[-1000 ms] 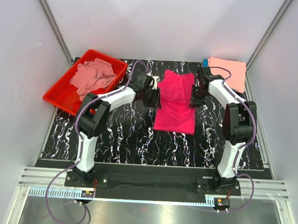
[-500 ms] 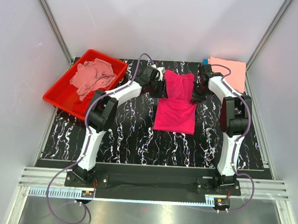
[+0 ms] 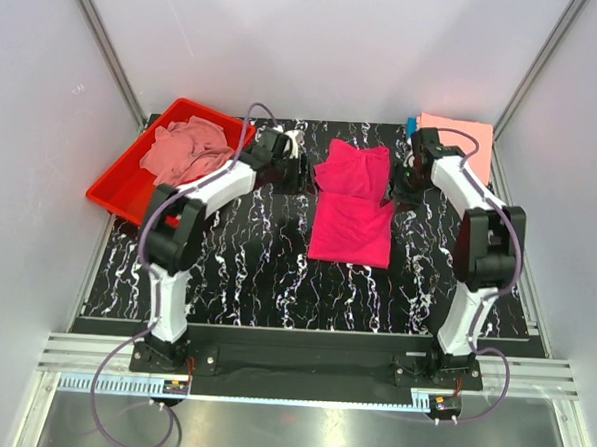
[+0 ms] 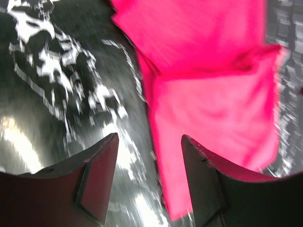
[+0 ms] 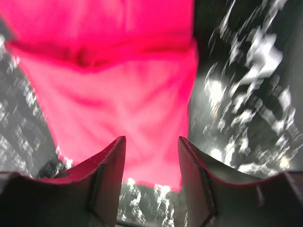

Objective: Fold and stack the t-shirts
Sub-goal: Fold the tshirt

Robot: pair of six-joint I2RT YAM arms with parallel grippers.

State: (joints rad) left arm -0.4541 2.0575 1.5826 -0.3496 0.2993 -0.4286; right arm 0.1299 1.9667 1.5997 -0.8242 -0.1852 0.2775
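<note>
A hot pink t-shirt [image 3: 353, 202] lies folded on the black marbled table, its near part doubled over towards the far part. It also shows in the left wrist view [image 4: 213, 94] and the right wrist view [image 5: 118, 85]. My left gripper [image 3: 299, 169] is open and empty just left of the shirt's far edge [image 4: 149, 144]. My right gripper [image 3: 405, 179] is open and empty just right of it [image 5: 151, 144]. A salmon-peach folded t-shirt [image 3: 456, 142] lies at the far right with a teal-blue edge [image 3: 412, 123] beneath. Dusty pink shirts [image 3: 186, 150] lie crumpled in the red tray.
The red plastic tray [image 3: 125, 194] stands at the far left corner of the table. Grey walls and metal rails close in the table on three sides. The arm bases sit at the near edge.
Both grippers have let go of the hot pink shirt's folded-up hem and moved outward, away from it. The folded-over part now lies flat on the shirt.
</note>
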